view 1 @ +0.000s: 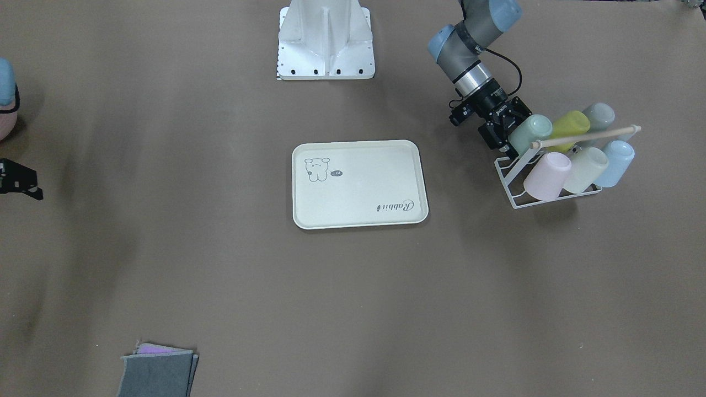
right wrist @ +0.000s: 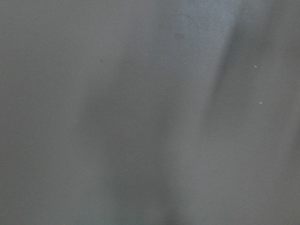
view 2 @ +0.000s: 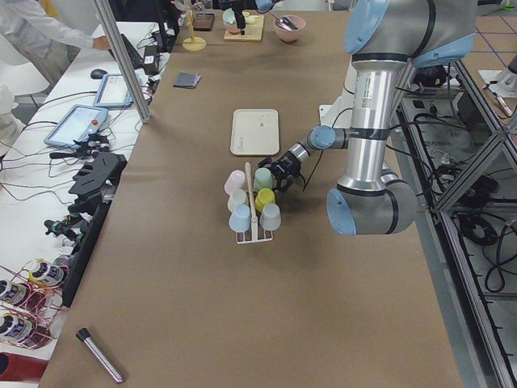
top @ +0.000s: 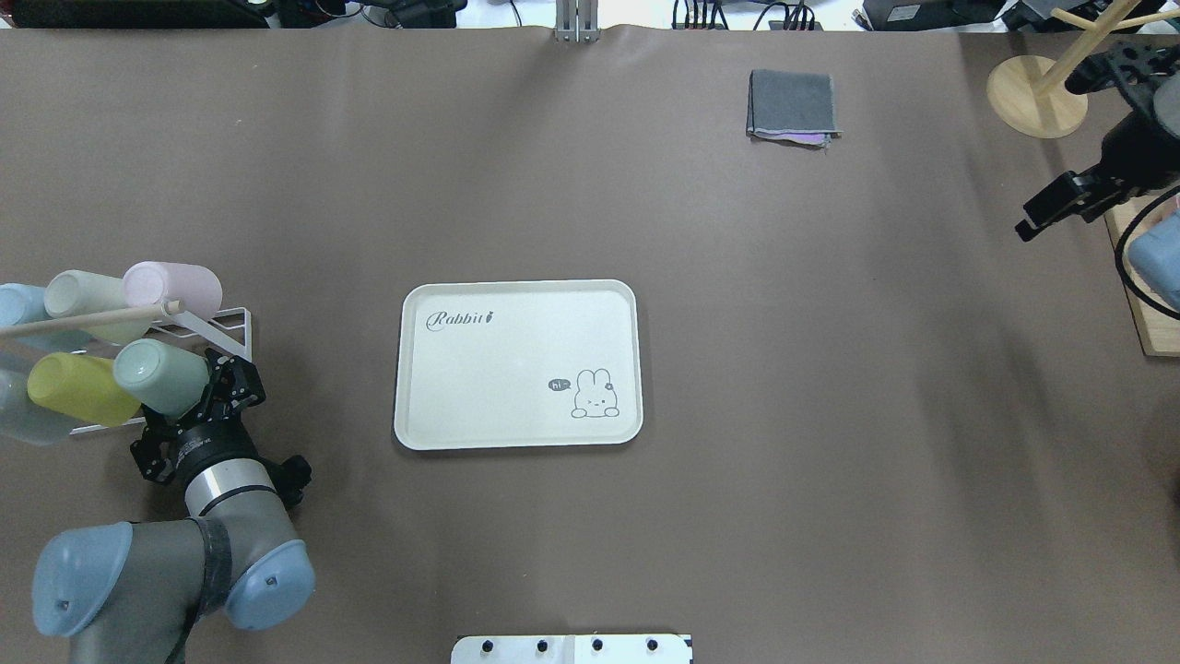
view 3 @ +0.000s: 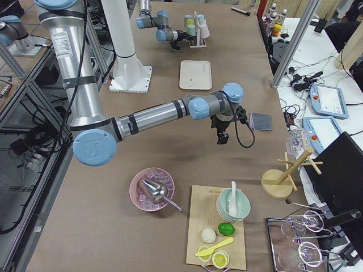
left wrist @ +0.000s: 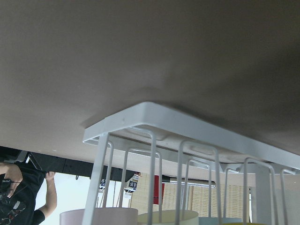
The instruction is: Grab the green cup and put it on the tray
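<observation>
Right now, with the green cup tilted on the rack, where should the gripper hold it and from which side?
Grip the green cup across its smooth side wall, near its lower end, coming from the rack's corner facing the tray, where the left gripper is. The yellow-green cup crowds its other side and the wooden bar runs above, so that corner looks most open.

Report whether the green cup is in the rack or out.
In the rack: the green cup lies tilted among other cups, left gripper close by.
</observation>
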